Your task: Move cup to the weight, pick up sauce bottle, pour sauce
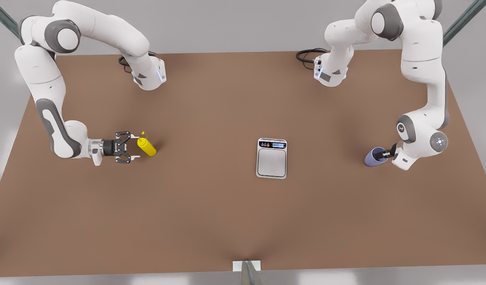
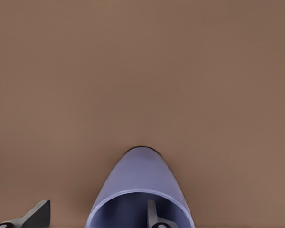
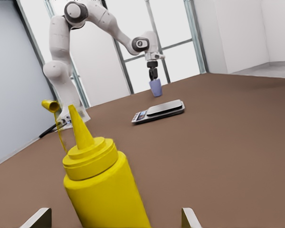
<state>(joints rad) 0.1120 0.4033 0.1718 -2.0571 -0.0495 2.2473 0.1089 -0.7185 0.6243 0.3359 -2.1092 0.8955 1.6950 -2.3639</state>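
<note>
In the front view the left gripper (image 1: 382, 154), at the front view's right, is open around the cup's rim, well apart from the weight (image 1: 271, 158) at the table's (image 1: 211, 213) middle; the right gripper (image 1: 135, 147), at the left, stands spread beside the sauce bottle (image 1: 147, 146). In the left wrist view one finger (image 2: 154, 213) sits inside the cup (image 2: 140, 183), the other outside its wall. In the right wrist view both fingertips (image 3: 37, 219) flank the sauce bottle (image 3: 102, 187) without touching. Gripping the cup looks to be the step in hand; next it must travel left onto the weight.

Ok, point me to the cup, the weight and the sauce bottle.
cup (image 1: 372, 158), front view, outer wall.
weight (image 1: 271, 162), front view, middle of its plate.
sauce bottle (image 3: 107, 190), right wrist view, yellow body below the nozzle.
</note>
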